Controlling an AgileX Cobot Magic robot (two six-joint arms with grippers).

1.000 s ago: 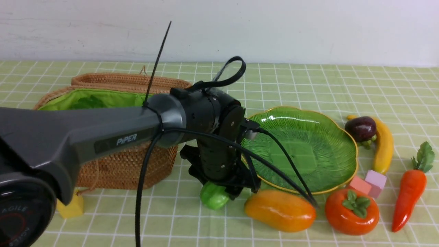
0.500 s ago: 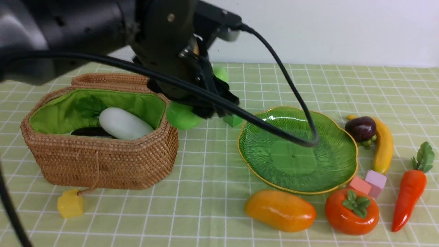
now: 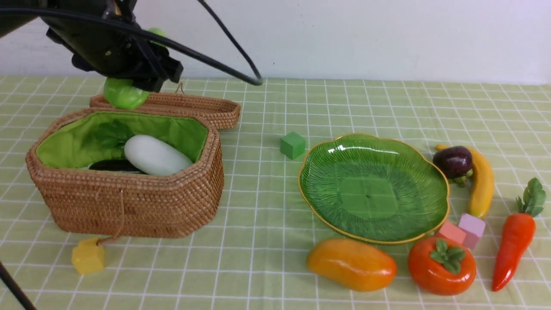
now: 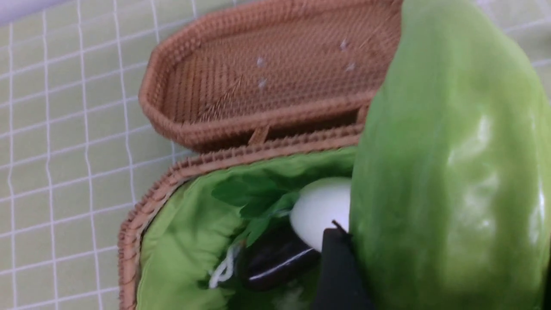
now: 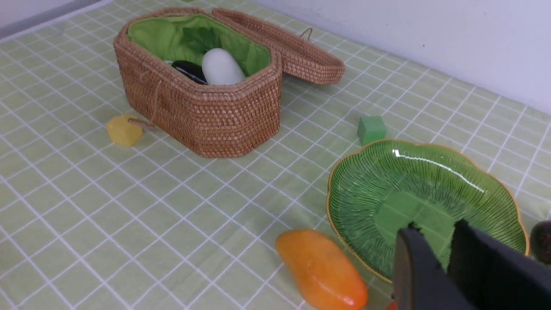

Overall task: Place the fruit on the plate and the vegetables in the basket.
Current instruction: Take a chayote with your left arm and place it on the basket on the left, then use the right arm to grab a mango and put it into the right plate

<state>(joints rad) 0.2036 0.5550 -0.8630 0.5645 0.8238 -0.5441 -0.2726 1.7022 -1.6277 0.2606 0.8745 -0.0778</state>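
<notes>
The left claw [image 3: 137, 73] pinches the gourd [image 3: 124, 92], and below the claw is, I think, the open mouth of the basket [image 3: 129, 206], so releasing now may bounce it onto the lid [image 3: 193, 107].

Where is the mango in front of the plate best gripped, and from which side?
Grip the mango at its thick middle, from above, closing across its short width. It lies on its side, long axis roughly left to right; the plate rim sits close behind and the persimmon near its right end.
</notes>
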